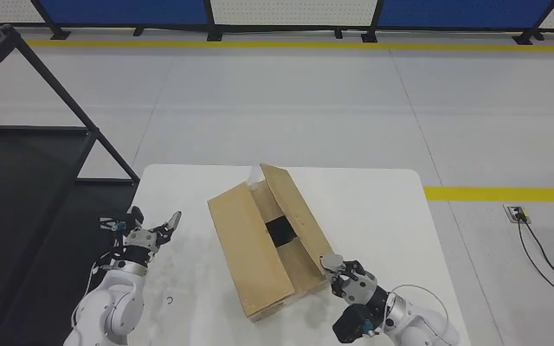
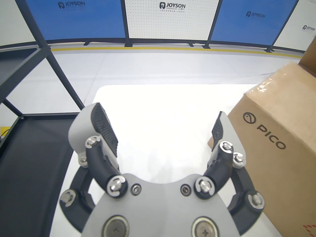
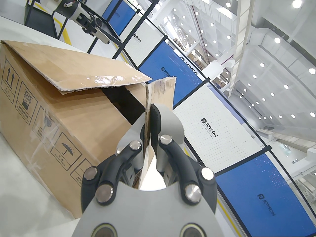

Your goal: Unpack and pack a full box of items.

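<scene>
Top view: right gripper (image 1: 332, 265) clamps the flap (image 1: 296, 210) of the box (image 1: 247, 253), left gripper (image 1: 144, 223) spread, interior dark.

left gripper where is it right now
In the top view the left gripper hovers near the left edge of the table, jaws open and empty, apart from the cardboard box to its right.

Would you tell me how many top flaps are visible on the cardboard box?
2. The lowered flap covers the side nearer the left gripper; the raised flap is clamped in the right gripper. Shorter end flaps may be hidden.
</scene>
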{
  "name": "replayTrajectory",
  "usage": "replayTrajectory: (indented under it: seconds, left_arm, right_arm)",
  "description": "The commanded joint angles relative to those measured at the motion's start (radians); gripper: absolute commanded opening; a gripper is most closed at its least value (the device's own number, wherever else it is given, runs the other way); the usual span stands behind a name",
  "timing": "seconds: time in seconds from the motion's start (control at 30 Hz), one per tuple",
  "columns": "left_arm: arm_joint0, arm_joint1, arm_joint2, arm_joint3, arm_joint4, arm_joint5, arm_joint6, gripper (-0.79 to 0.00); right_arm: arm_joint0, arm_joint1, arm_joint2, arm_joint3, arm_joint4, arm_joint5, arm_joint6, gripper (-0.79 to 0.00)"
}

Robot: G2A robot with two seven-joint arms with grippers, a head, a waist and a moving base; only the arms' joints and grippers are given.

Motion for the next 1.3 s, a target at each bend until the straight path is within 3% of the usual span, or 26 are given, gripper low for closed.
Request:
replayTrajectory:
  seconds: [0.0,0.23,0.27,0.3,0.33,1.0,1.27]
  left_arm:
    - [-0.008,0.0,0.001,0.008,0.001,-0.001,-0.001,0.0]
    - [-0.026,0.0,0.015,0.026,0.013,-0.01,-0.009,0.0]
    - [-0.028,0.0,0.018,0.027,0.016,-0.011,-0.008,0.0]
    - [-0.029,0.0,0.02,0.028,0.017,-0.011,-0.008,0.0]
    - [-0.03,0.0,0.024,0.028,0.019,-0.01,-0.007,0.0]
    - [-0.087,-0.001,0.05,0.079,0.035,-0.022,-0.012,0.0]
    - [-0.118,0.0,0.082,0.113,0.066,-0.079,0.0,0.0]
  right_arm:
    - [-0.003,0.004,0.009,0.005,0.002,-0.004,-0.017,-0.785]
    - [-0.008,0.018,0.022,0.014,0.005,-0.025,-0.056,-0.785]
    - [-0.008,0.019,0.023,0.014,0.006,-0.025,-0.054,-0.745]
    - [-0.009,0.02,0.023,0.014,0.008,-0.026,-0.049,-0.422]
    - [-0.009,0.021,0.023,0.013,0.009,-0.028,-0.046,0.0]
    - [-0.215,0.063,0.179,-0.066,0.026,0.046,-0.079,0.0]
    - [-0.202,0.066,0.146,-0.017,0.023,0.052,-0.033,0.0]
